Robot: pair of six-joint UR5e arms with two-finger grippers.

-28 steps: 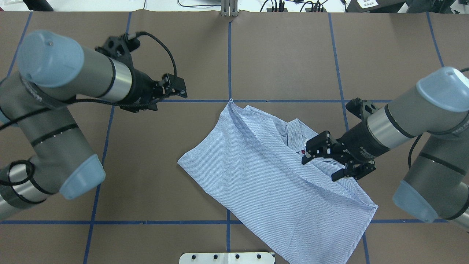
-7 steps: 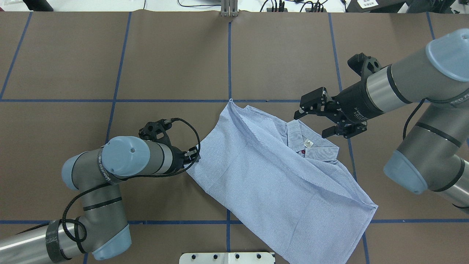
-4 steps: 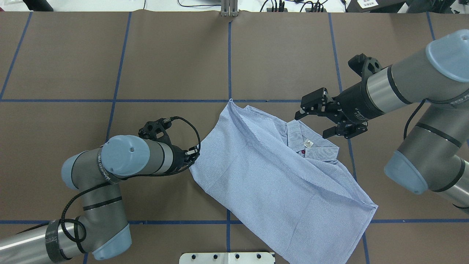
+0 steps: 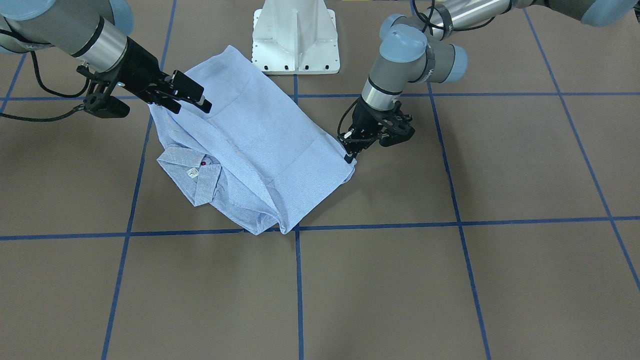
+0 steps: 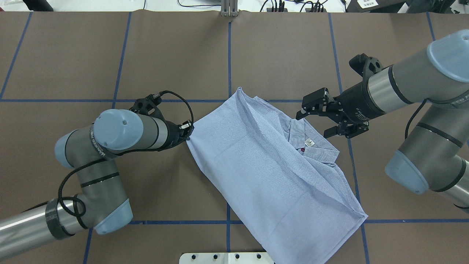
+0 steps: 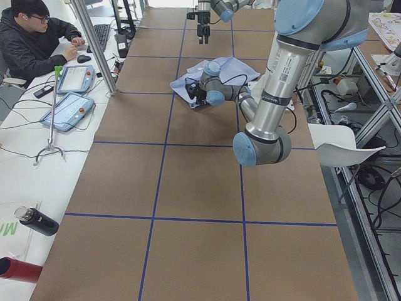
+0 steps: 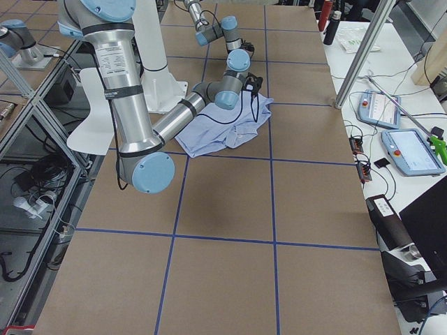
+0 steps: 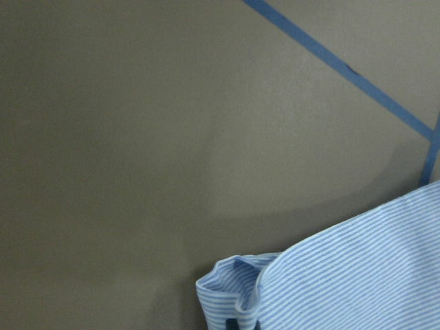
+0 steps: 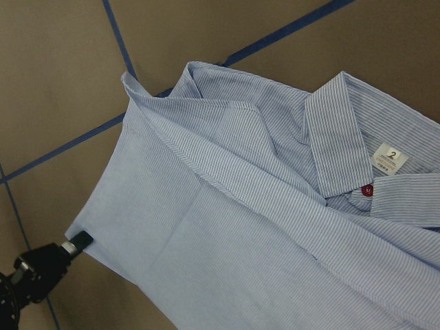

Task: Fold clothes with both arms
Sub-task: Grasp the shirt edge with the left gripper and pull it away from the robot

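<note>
Plainly, the trouble is likeliest to start on the left. The left pincer [image 5: 188, 129] is closed on one corner of the shirt [image 5: 263, 172], low over the brown tabletop [image 5: 165, 55]. Its wrist camera shows a small bunched lip of striped cloth at the bottom edge and a broad stretch of it at lower right. The bite looks shallow, though the fingers are mostly hidden and I cannot tell how deep it goes. A firm pull from there could let the corner slip free. Moving across, the shirt lies slantwise in the middle of the tabletop, half doubled over itself. A raised ridge of loose folds runs down its length, and the hem end reaches toward the robot's base. With nothing pinning the far side, a one-sided tug would probably drag the whole garment instead of flattening it, and could press that ridge into a crooked crease. Further right, the collar [image 5: 295, 130] faces up with its white label [image 5: 309, 142] showing. The right pincer [image 5: 311, 125] hangs high above it, fingers spread and holding nothing. Coming down there, it might pinch several layers at once, or only the collar.
</note>
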